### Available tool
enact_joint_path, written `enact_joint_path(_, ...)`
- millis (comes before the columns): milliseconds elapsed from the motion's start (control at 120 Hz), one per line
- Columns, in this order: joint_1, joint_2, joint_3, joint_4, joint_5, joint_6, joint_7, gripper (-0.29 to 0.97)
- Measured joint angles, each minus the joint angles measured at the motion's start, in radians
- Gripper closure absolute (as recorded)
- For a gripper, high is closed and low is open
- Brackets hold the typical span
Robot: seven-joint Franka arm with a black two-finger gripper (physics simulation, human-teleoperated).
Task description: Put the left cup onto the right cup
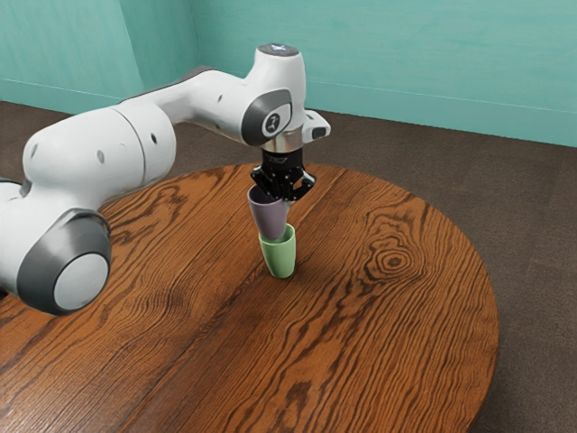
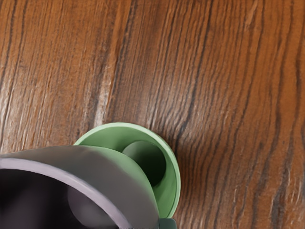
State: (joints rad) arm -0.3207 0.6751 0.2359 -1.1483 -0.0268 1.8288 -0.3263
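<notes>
The black two-finger gripper (image 1: 281, 189) clamps the rim of the tilted purple plastic cup (image 1: 269, 216), whose base sits inside the green plastic cup (image 1: 280, 256) just below. The wrist view reveals the green interior, partly uncovered.

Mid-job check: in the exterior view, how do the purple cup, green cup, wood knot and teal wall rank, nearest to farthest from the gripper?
1. Purple cup: tilted, right under the gripper.
2. Green cup: just below the purple one, standing on the table.
3. Wood knot: in the table's surface, toward the exterior view's right.
4. Teal wall: far behind the table.
</notes>
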Motion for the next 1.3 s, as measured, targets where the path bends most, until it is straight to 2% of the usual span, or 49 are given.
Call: enact_joint_path(1300,0.003,0.062,0.009,0.043,-0.032,-0.001,0.017,0.79)
